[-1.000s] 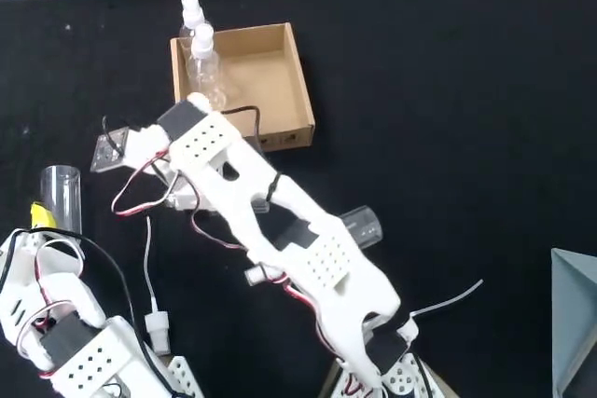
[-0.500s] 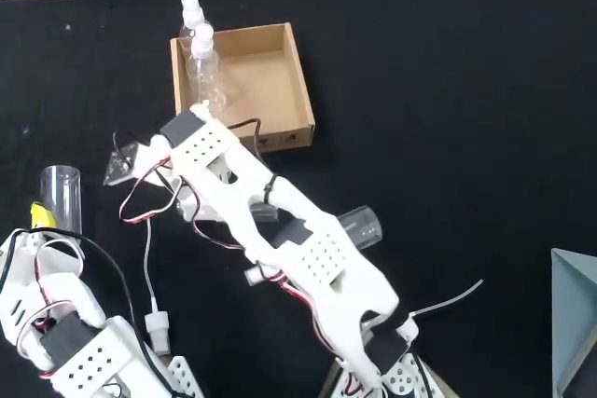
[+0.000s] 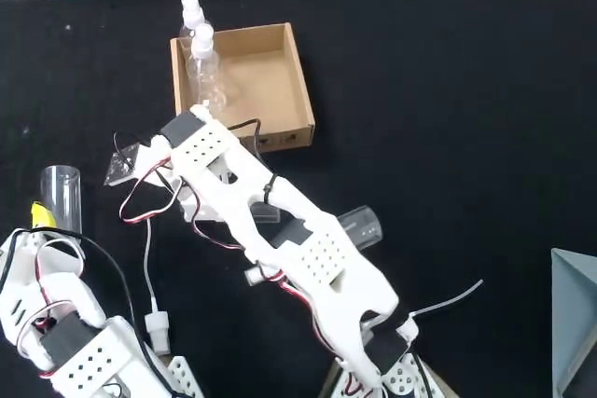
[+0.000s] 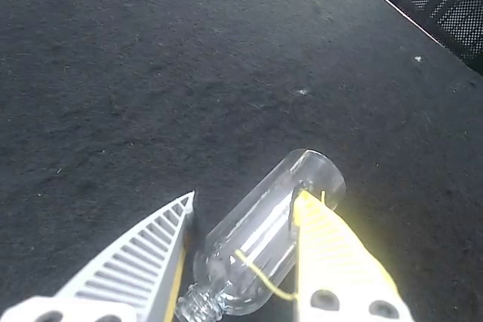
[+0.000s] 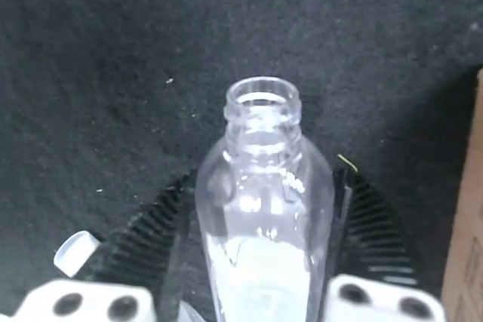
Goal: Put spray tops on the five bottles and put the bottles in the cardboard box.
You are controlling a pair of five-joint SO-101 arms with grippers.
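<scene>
The cardboard box (image 3: 280,90) sits at the back of the black table, with two spray-topped bottles (image 3: 203,51) standing along its left side. My right gripper (image 3: 126,163) is left of the box's front corner, open around an uncapped clear bottle (image 5: 263,186) whose open neck points away from the wrist. At the near left, my left gripper (image 4: 245,205) is closed around a second clear bottle (image 4: 264,239) that is held above the table (image 3: 61,195), neck toward the wrist. A third uncapped bottle (image 3: 362,226) lies beside the right arm.
A loose spray top (image 3: 157,328) with its tube lies near the left arm's base. Another small white part (image 3: 254,275) lies by the right arm, and a thin white tube (image 3: 448,300) lies at the near right. A grey object (image 3: 574,314) stands at the right edge.
The right gripper has shifted slightly toward the near side, then held still. The left arm and its bottle have not moved.
</scene>
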